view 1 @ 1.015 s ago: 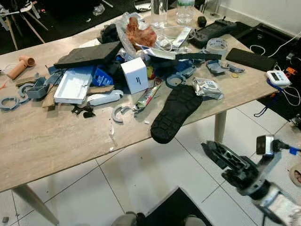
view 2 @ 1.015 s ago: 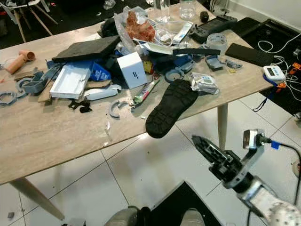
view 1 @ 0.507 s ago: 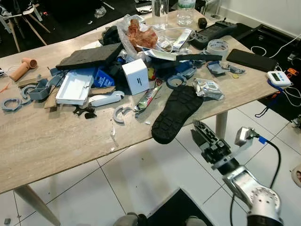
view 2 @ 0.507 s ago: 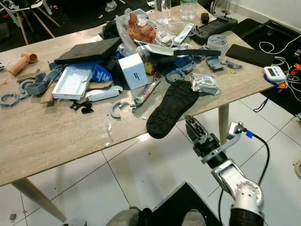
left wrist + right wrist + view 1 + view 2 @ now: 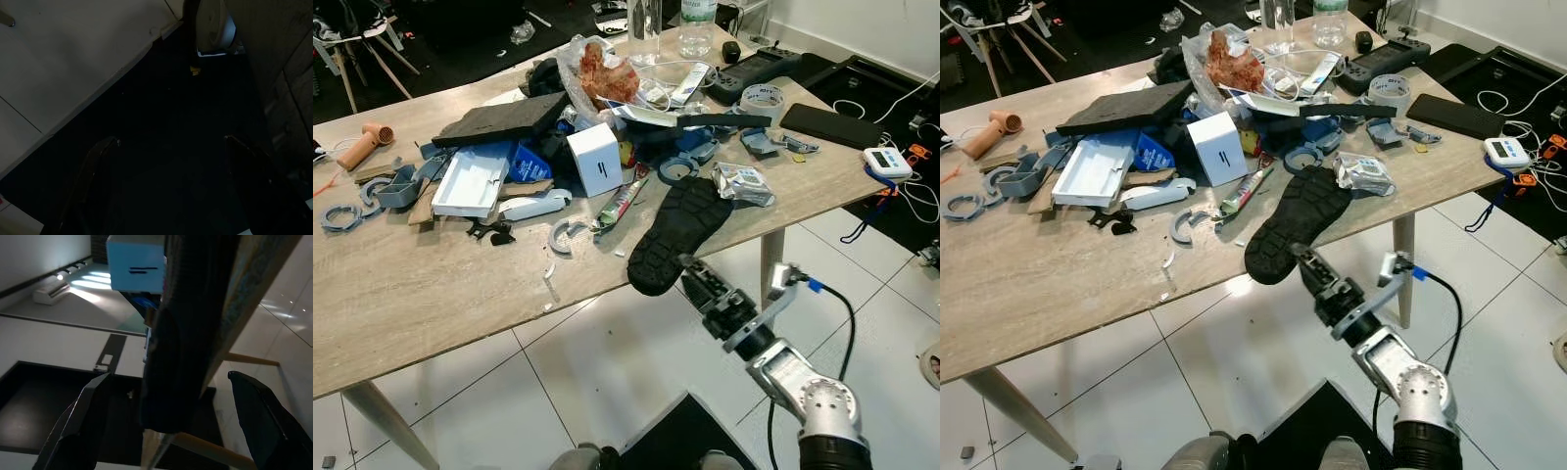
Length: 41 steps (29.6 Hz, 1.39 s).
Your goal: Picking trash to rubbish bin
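Your right gripper [image 5: 690, 270] is spread wide and empty, its fingers [image 5: 83, 421] either side of the black rubber shoe sole [image 5: 677, 233] that overhangs the near edge of the cluttered pale wooden table [image 5: 421, 284]. Your left gripper [image 5: 166, 152] hangs open over dark floor.

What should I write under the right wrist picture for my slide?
Open right gripper lines up on the black shoe sole overhanging the table edge.
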### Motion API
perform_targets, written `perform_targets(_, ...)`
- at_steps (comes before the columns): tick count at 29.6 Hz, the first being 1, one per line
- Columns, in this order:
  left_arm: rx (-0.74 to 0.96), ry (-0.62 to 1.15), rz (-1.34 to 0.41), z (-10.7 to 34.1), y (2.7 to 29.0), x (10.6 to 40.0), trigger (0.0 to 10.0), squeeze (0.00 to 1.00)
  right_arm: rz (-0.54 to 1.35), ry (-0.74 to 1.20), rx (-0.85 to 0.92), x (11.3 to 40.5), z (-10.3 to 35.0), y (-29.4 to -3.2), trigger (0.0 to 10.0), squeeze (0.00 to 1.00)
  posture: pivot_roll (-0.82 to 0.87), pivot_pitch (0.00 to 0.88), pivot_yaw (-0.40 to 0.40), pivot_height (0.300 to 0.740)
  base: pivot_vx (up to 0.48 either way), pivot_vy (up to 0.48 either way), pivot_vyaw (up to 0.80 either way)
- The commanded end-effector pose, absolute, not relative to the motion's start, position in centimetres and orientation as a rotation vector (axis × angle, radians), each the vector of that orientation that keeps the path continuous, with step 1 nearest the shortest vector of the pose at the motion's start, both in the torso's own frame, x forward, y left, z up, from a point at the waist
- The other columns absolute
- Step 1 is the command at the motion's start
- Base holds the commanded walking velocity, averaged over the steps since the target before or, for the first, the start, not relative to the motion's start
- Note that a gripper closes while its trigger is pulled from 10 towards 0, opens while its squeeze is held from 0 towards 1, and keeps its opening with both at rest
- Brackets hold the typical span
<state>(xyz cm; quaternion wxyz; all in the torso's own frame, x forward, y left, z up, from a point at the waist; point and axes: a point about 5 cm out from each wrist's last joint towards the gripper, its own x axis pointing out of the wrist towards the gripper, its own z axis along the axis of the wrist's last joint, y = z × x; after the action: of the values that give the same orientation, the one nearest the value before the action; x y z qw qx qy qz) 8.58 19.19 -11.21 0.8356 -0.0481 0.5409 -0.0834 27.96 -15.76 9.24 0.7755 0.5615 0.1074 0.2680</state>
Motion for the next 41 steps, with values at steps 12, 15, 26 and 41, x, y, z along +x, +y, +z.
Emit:
perform_targets(12, -0.120, 1.147, -0.226, -11.3, 18.0, 8.6, 10.0, 0.00, 0.671, 0.296, 1.180, 28.4, 9.1, -13.4, 10.0, 0.00, -0.09, 0.109, 0.095, 0.740, 0.000, 0.000, 0.00)
perform_targets(15, -0.121, 1.148, -0.224, -11.3, 18.0, 8.6, 10.0, 0.00, 0.708, 0.305, 1.169, 28.2, 9.2, -13.0, 0.0, 0.00, -0.09, 0.106, 0.092, 0.740, 0.000, 0.000, 0.00)
perform_targets(26, -0.125, 1.145, -0.223, -11.3, 17.9, 8.7, 10.0, 0.00, 0.715, 0.296, 1.161, 28.2, 9.4, -13.0, 0.0, 0.00, -0.10, 0.106, 0.096, 0.740, 0.000, 0.000, 0.00)
perform_targets(41, -0.118, 1.138, -0.222, -11.2, 18.1, 9.2, 10.0, 0.00, 1.075, 0.098, 1.045, 27.6, 14.9, -12.2, 0.0, 0.00, -0.10, 0.090, 0.108, 0.740, 0.000, 0.000, 0.00)
